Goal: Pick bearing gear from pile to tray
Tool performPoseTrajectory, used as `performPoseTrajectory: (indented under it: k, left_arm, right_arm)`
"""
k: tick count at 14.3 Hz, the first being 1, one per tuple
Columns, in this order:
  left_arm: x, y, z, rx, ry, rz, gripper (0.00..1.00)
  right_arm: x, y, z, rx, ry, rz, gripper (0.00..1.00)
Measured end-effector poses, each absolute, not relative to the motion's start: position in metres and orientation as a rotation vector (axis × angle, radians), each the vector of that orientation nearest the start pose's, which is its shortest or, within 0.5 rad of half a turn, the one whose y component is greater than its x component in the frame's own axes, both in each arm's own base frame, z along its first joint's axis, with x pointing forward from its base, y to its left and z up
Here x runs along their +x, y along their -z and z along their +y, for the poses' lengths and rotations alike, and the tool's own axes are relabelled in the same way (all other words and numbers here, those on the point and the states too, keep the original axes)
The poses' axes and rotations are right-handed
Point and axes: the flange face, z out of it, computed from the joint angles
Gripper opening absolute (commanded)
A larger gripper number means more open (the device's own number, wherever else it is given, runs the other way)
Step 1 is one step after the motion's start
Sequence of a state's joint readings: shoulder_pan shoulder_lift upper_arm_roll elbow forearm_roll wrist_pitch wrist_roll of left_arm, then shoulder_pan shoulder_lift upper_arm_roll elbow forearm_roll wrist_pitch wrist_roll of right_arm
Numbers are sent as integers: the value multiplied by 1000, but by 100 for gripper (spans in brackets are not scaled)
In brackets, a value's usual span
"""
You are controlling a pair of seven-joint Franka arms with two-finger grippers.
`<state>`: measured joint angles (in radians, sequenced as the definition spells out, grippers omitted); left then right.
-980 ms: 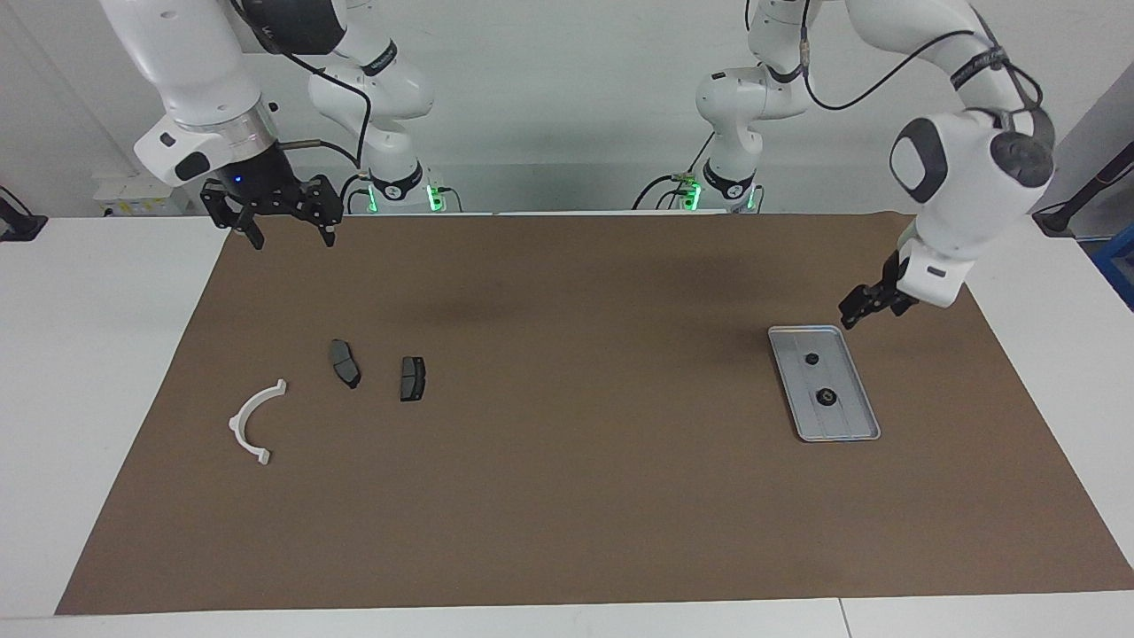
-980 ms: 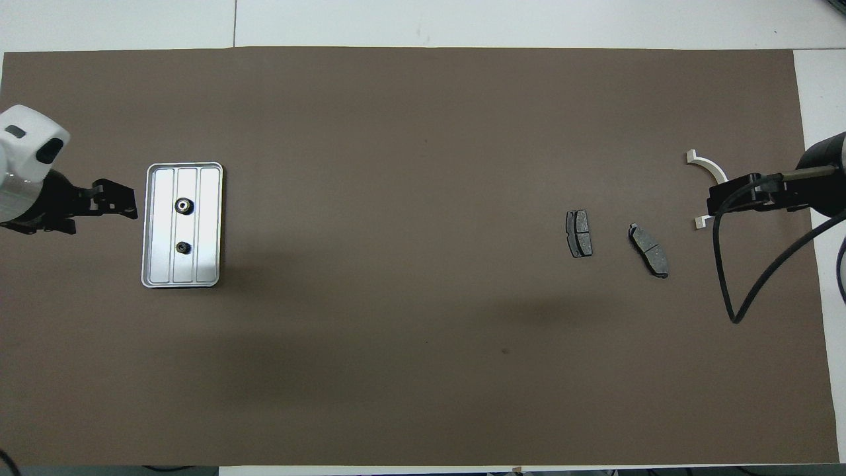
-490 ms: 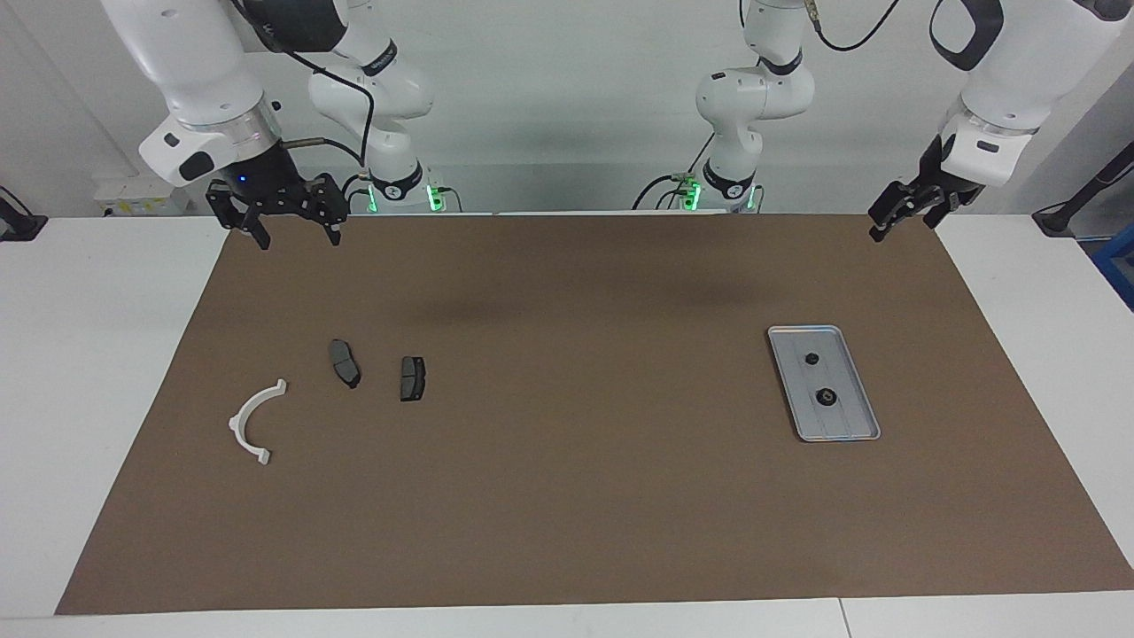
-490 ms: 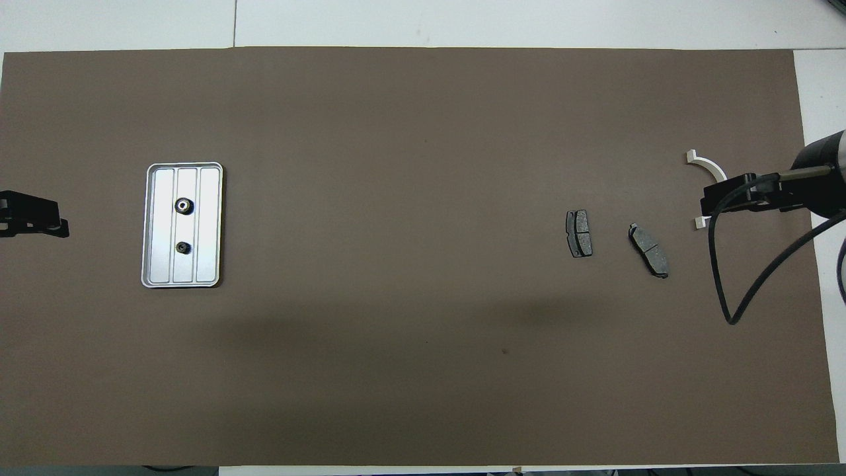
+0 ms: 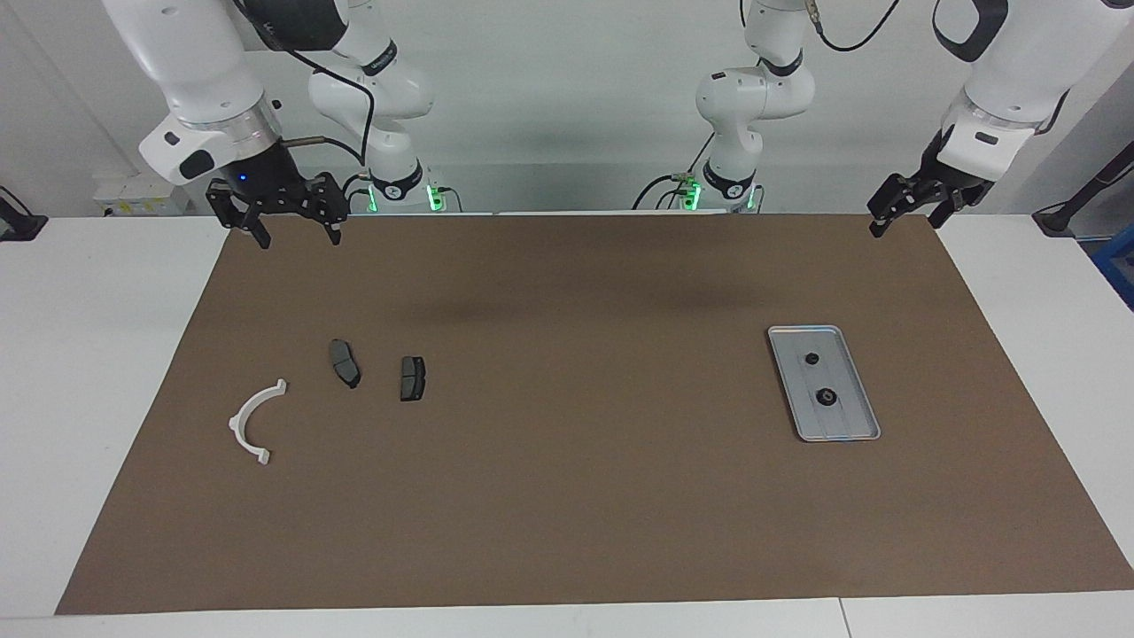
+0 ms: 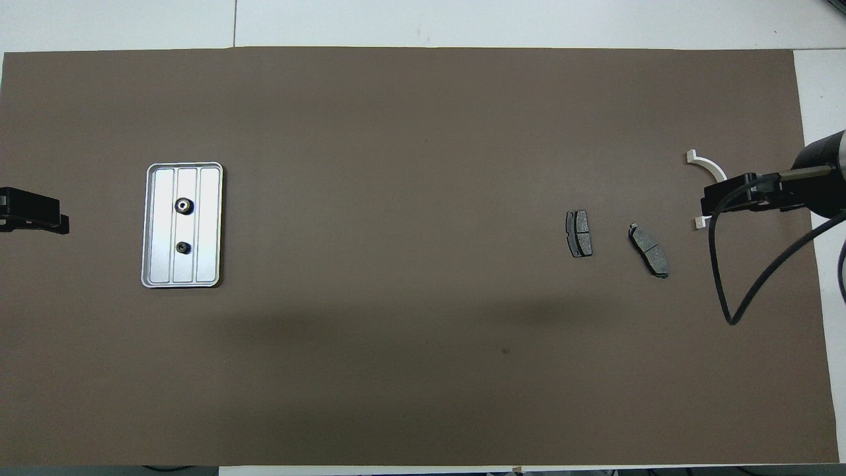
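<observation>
Two small black bearing gears (image 5: 811,359) (image 5: 826,397) lie in the silver tray (image 5: 846,418) toward the left arm's end; from above both gears (image 6: 184,205) (image 6: 183,248) sit on the tray's (image 6: 158,264) middle strip. The pile holds a white half-ring bracket (image 5: 252,421) and two dark brake pads (image 5: 345,363) (image 5: 412,378) toward the right arm's end. My left gripper (image 5: 877,229) hangs open and empty, high over the mat's side edge. My right gripper (image 5: 297,237) is open, raised near the other side edge, holding nothing. Seen from above, the right gripper (image 6: 717,198) covers part of the bracket (image 6: 710,166).
A brown mat (image 5: 567,496) covers most of the white table (image 5: 97,354). A black cable (image 6: 727,284) loops down from the right arm over the mat beside the brake pads (image 6: 579,233) (image 6: 649,250). The left gripper (image 6: 56,221) shows only at the overhead view's edge.
The left gripper has risen from beside the tray's end and moved outward to the mat's side edge. The right gripper has barely shifted. Parts lie unmoved.
</observation>
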<state>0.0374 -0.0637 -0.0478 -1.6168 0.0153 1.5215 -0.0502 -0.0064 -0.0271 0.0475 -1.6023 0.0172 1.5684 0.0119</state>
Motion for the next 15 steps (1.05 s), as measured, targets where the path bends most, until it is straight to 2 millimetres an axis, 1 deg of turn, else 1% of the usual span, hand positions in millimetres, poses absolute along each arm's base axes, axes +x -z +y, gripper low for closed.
performPoseTrajectory:
  k: [2,3,5,15]
  left_arm:
    - [528,-635,-30,-3113,-46,11,100]
    - [528,-634,-40,-3110,-47,39,100]
    - [527,-634,-51,-3105,-50,70,100]
    - [526,-634,-51,-3114,-59,70,100]
  right_arm:
    - [545,-624,25,-3126,-11,-46,100]
    - [545,-624,25,-3126,-11,-46,100]
    - [545,-624,25,-3126,-11,-46,100]
    - [545,-624,25,-3126,-11,-46,100]
